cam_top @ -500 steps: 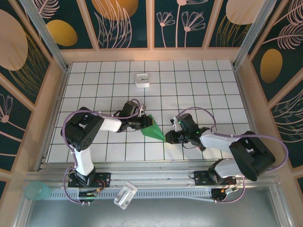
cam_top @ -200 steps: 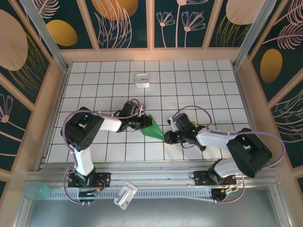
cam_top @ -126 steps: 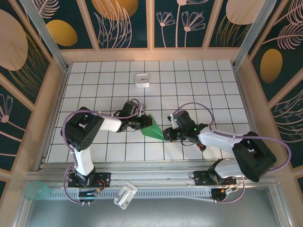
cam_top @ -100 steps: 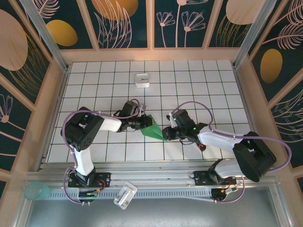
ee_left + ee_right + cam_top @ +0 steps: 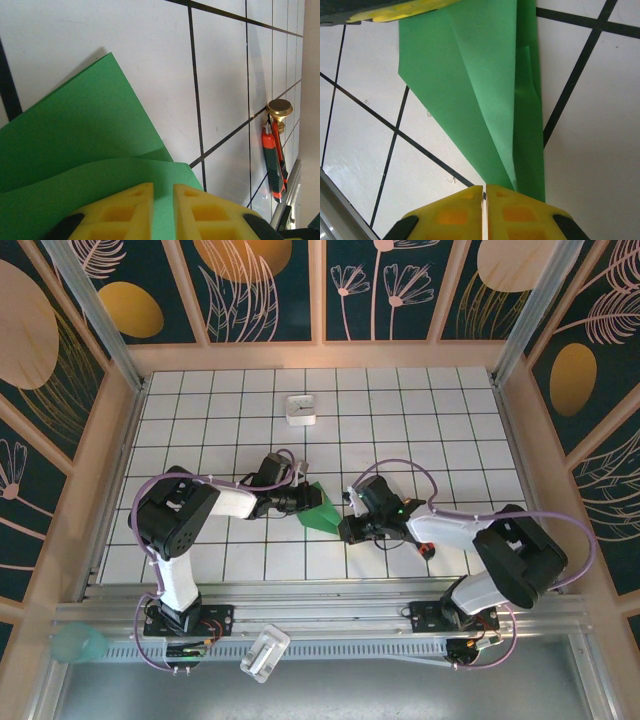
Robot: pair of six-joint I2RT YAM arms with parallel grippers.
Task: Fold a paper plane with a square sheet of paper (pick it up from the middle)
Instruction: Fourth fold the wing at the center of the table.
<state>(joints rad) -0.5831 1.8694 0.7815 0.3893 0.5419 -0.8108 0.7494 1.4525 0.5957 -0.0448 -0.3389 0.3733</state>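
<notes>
The square sheet of paper [image 5: 322, 514] is bright green and folded into a narrow pointed shape on the tiled floor. My left gripper [image 5: 305, 500] is shut on its wide upper-left end, and green paper [image 5: 90, 135] fills the slit between the yellow fingers [image 5: 127, 205]. My right gripper [image 5: 346, 529] is at the paper's lower-right point. In the right wrist view its jaws [image 5: 484, 189] stand shut with a hairline gap showing white floor. The tip of the paper [image 5: 485, 100] runs under the right-hand finger [image 5: 520, 207].
A small white box [image 5: 301, 410] sits at the back of the floor. A red-and-black utility knife [image 5: 274, 162] lies to the right of the paper, under my right arm [image 5: 428, 548]. Wooden walls [image 5: 113, 455] close in the tiled floor.
My right gripper has slid left to the paper's point and its jaws have closed. The left gripper and the paper have stayed where they were.
</notes>
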